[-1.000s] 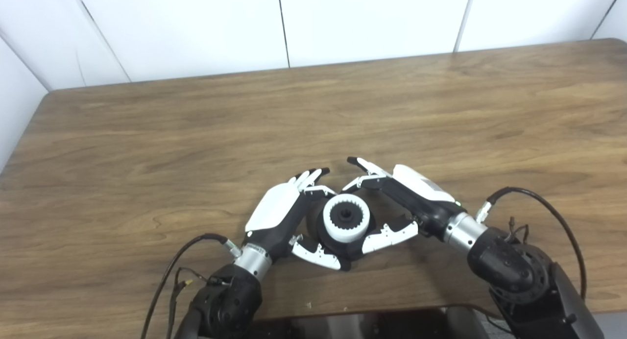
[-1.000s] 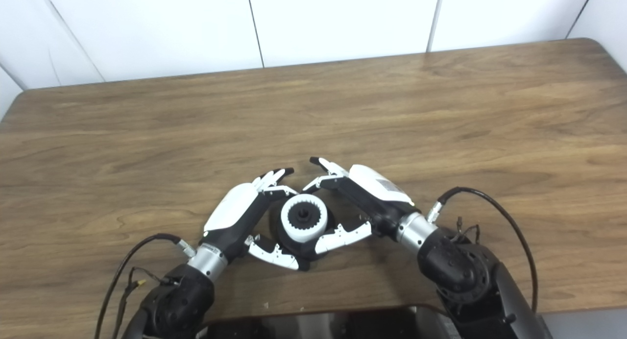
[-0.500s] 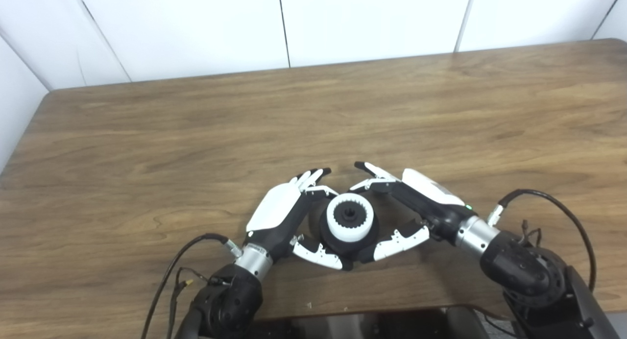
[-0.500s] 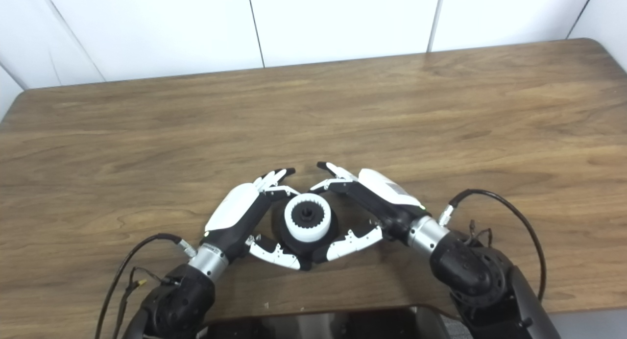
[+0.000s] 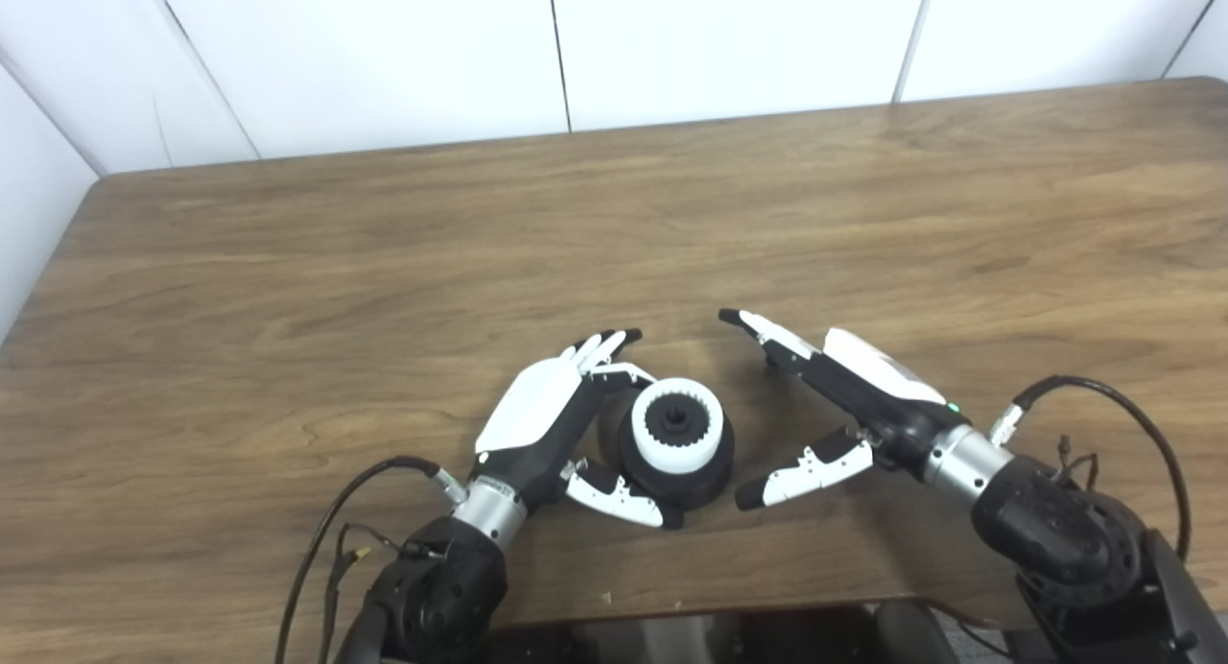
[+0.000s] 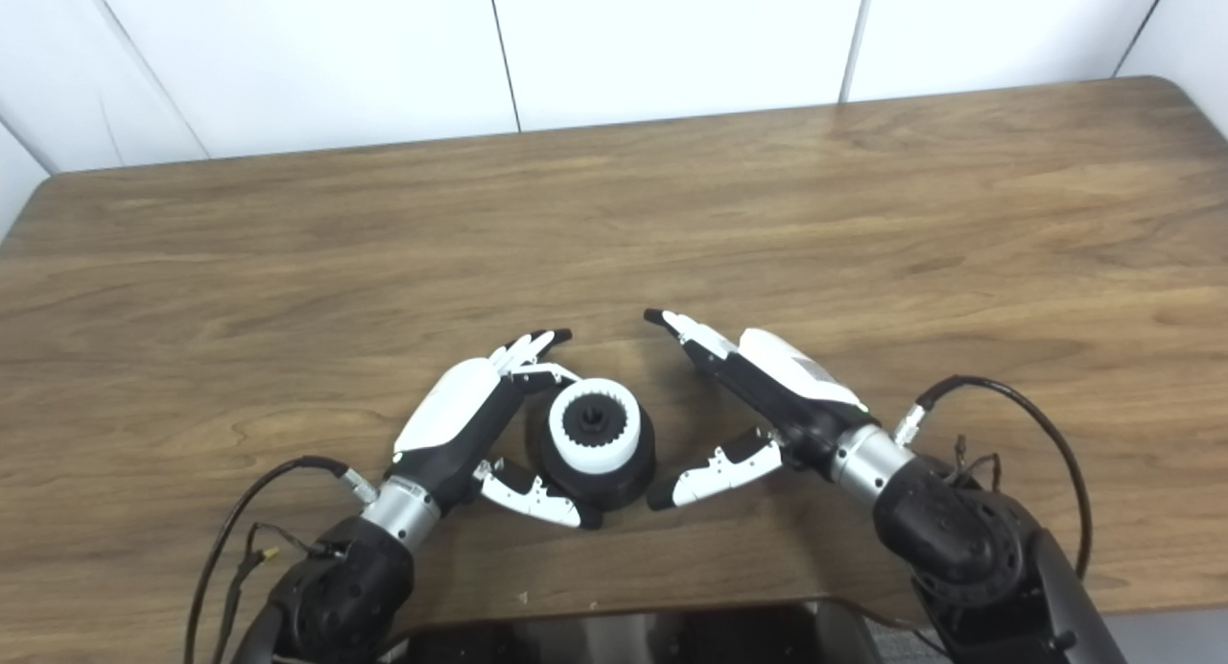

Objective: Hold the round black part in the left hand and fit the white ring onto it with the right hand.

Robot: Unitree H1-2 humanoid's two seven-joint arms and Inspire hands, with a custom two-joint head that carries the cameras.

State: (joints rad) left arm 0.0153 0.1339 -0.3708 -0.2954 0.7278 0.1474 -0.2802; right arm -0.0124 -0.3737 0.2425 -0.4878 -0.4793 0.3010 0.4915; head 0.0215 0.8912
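1. The black part [image 5: 676, 458] sits on the desk [image 5: 384, 261], near the near edge and a little left of the middle.
2. The white ring [image 5: 677, 438] rests on top of the black part, its toothed inner edge facing up around a dark hub.
3. The left robot hand [image 5: 561, 424] cups the black part from the left: its fingers [image 5: 606, 349] curl round the far side and its thumb [image 5: 614, 496] lies along the near side. The thumb appears to touch the part's base; whether the fingers press on it I cannot tell.
4. The right robot hand [image 5: 844, 405] is spread wide and holds nothing. It lies just right of the part, apart from it.
5. The right hand's fingers [image 5: 767, 333] point to the far left, past the ring's far right side, and its thumb [image 5: 801, 472] points left along the desk, its tip close to the part's base without touching.
6. A black cable [image 5: 1103, 395] loops from the right wrist, and another cable [image 5: 355, 491] from the left wrist.
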